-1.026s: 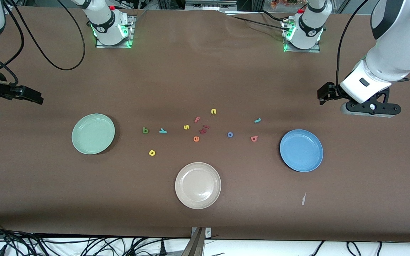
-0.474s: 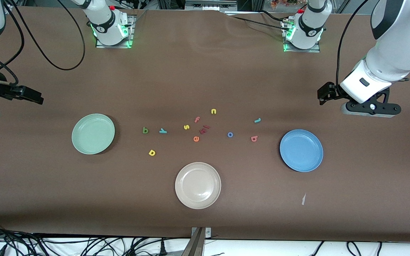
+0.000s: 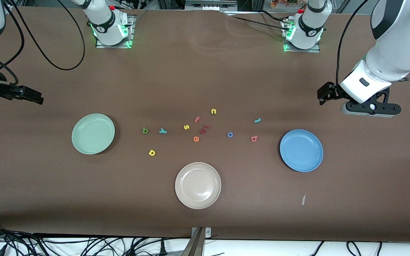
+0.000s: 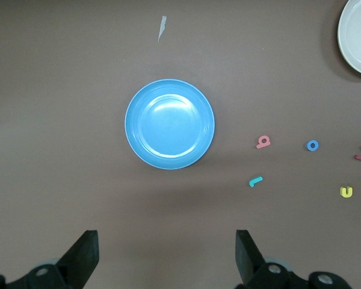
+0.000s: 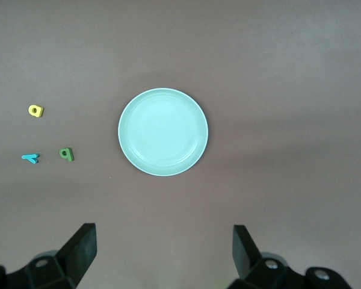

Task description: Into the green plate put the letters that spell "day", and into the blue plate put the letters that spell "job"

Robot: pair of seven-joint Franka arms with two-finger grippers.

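Three plates: green plate (image 3: pixel 93 133), blue plate (image 3: pixel 301 150), beige plate (image 3: pixel 198 185) at six o'clock of the letters. Twelve letter pieces lie scattered between: yellow a (image 3: pixel 152 153), green d (image 3: pixel 145 131), teal y (image 3: pixel 162 131) toward the green plate; teal j (image 3: pixel 257 120), blue o (image 3: pixel 230 134), coral b (image 3: pixel 254 138) toward the blue; the yellow s (image 3: pixel 186 127) and n (image 3: pixel 213 111), orange e (image 3: pixel 196 139), reddish f (image 3: pixel 197 119) and two dark red pieces (image 3: pixel 204 129) crowd the middle. Left gripper (image 4: pixel 165 256) and right gripper (image 5: pixel 162 253) hang wide open, empty, waiting over bare table.

Pale mint-green plate (image 3: pixel 93 134), medium-blue plate (image 3: pixel 301 150), beige plate (image 3: pixel 198 185) (all plain) on a brown table (image 3: pixel 205 71).
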